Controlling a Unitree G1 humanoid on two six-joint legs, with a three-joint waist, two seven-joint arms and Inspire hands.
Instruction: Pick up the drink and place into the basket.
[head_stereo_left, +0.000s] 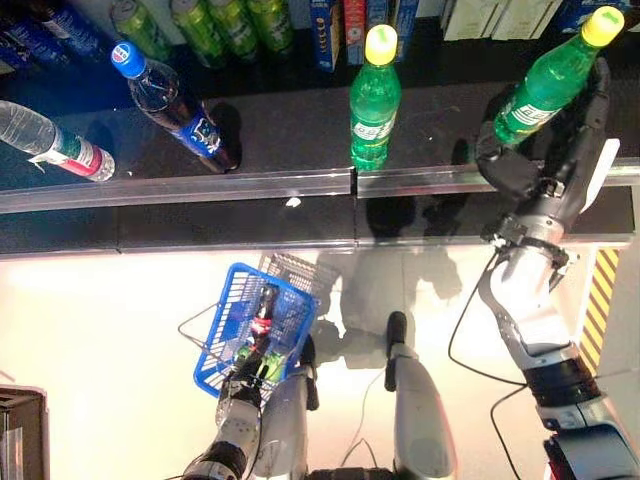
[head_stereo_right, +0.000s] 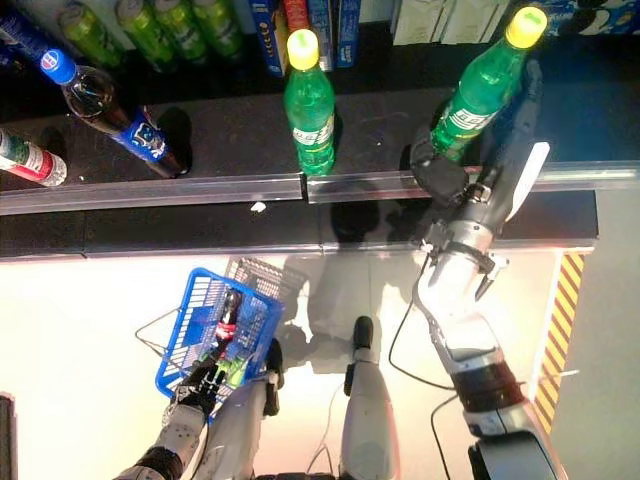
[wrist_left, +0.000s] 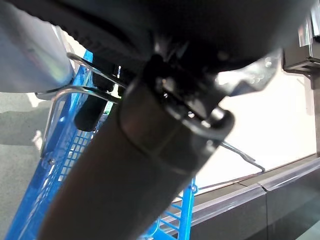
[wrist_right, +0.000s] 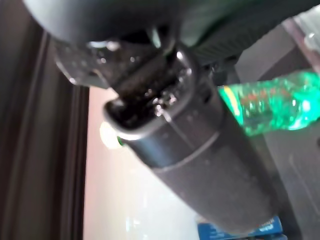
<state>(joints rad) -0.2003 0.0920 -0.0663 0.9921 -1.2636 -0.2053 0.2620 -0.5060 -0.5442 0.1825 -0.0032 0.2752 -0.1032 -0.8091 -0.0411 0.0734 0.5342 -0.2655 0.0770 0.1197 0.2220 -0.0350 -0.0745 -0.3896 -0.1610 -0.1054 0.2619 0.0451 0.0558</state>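
A green bottle with a yellow cap (head_stereo_left: 548, 88) leans tilted at the right end of the dark shelf. My right hand (head_stereo_left: 548, 180) is open around it, thumb on one side and fingers on the other; the bottle also shows past the hand in the right wrist view (wrist_right: 270, 102). My left hand (head_stereo_left: 243, 388) is shut on the wire handles (wrist_left: 80, 90) of the blue basket (head_stereo_left: 222, 300), which hangs low at the left. A dark cola bottle with a red label (head_stereo_left: 264, 312) lies in the basket.
A second green bottle (head_stereo_left: 374, 105) stands mid-shelf. A dark bottle with a blue cap (head_stereo_left: 170, 105) and a clear water bottle (head_stereo_left: 55, 145) stand at the left. Green cans (head_stereo_left: 210, 25) and boxes (head_stereo_left: 340, 25) line the back. A metal rail (head_stereo_left: 200, 188) edges the shelf.
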